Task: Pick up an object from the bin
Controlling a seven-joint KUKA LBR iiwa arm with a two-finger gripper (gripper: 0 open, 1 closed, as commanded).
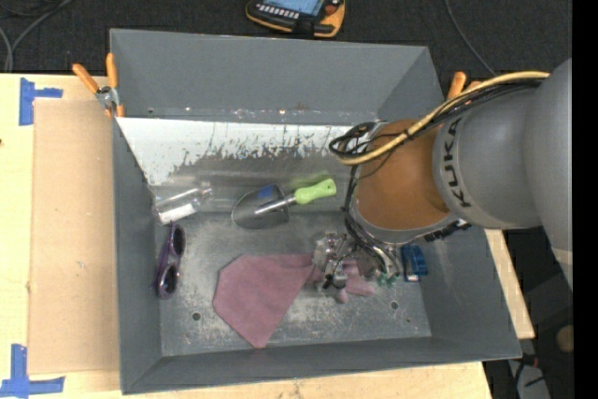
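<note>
The claw, whose opening I cannot tell, is sitting at the right corner of the mauve cloth, likely limp and pinchable there.

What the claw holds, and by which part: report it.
Cannot be told. The claw is down at the right corner of the mauve cloth, but no grip on it can be made out.

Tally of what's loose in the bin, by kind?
Scoop with green handle: 1
Clear plastic bottle: 1
Purple sunglasses: 1
Mauve cloth: 1
Small blue item: 1
Total visible: 5
</note>
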